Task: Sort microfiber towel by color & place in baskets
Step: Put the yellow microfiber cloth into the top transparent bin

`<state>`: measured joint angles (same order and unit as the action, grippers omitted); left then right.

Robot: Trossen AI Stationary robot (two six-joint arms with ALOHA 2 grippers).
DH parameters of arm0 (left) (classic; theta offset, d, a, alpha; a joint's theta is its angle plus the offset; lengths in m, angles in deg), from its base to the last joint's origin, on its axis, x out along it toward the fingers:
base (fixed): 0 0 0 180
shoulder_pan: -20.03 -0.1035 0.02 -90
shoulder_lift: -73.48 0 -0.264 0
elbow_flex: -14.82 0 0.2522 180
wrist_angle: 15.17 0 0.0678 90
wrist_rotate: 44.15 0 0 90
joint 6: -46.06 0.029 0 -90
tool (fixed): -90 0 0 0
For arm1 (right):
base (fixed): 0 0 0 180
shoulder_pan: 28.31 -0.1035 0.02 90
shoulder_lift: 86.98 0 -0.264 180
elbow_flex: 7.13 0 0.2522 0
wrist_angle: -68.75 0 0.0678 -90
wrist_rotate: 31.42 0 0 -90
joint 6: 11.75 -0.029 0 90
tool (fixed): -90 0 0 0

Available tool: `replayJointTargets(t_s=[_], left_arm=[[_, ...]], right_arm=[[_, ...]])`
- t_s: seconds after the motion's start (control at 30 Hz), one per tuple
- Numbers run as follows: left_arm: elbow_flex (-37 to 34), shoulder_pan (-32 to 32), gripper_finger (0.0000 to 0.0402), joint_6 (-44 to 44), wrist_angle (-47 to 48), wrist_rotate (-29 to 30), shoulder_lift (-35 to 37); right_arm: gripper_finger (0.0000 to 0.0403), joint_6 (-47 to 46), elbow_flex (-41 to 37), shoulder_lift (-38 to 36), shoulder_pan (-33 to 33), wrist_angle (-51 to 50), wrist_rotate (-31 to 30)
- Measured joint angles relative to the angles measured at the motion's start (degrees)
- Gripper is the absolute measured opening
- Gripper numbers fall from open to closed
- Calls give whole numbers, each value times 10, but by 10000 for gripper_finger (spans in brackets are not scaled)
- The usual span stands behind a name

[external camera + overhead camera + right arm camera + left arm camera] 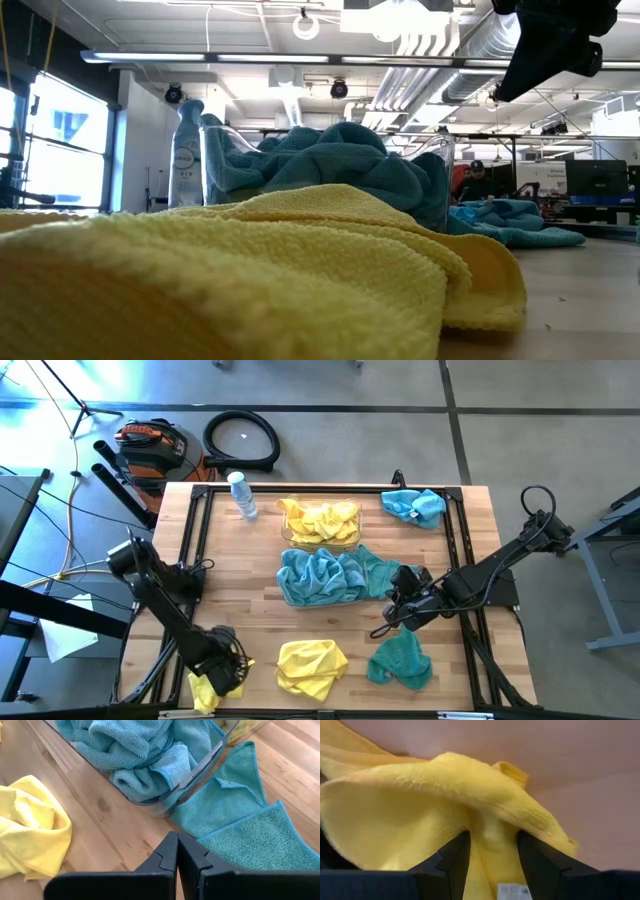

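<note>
1. Left gripper (222,672) at near-left table (250,600) corner on a yellow towel (207,690); right gripper (397,610) beside teal-filled basket (285,595).
2. Low: yellow cloth (250,270) foremost, spray bottle (186,150) behind.
3. Left wrist: fingers (452,862) parted, yellow towel (420,810) between.
4. Right wrist: fingers (167,855) pressed shut, empty, above bare wood.

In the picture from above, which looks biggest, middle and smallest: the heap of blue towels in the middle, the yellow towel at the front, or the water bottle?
1. Heap of blue towels: biggest.
2. Yellow towel: middle.
3. Water bottle: smallest.
</note>
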<state>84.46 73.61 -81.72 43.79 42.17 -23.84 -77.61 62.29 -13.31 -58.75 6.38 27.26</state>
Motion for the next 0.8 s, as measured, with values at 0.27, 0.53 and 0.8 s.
replayJointTargets(t_s=[0.27, 0.53, 0.8], left_arm=[[6, -13, 60, 21, -60, -73, -56], [63, -43, 4, 64, 24, -24, 1], [212, -100, 1, 175, 275, 142, 85]], right_arm=[[0, 19, 0, 0, 0, 0, -1], [0, 34, 0, 0, 0, 0, -2], [0, 49, 0, 0, 1, 0, -2]])
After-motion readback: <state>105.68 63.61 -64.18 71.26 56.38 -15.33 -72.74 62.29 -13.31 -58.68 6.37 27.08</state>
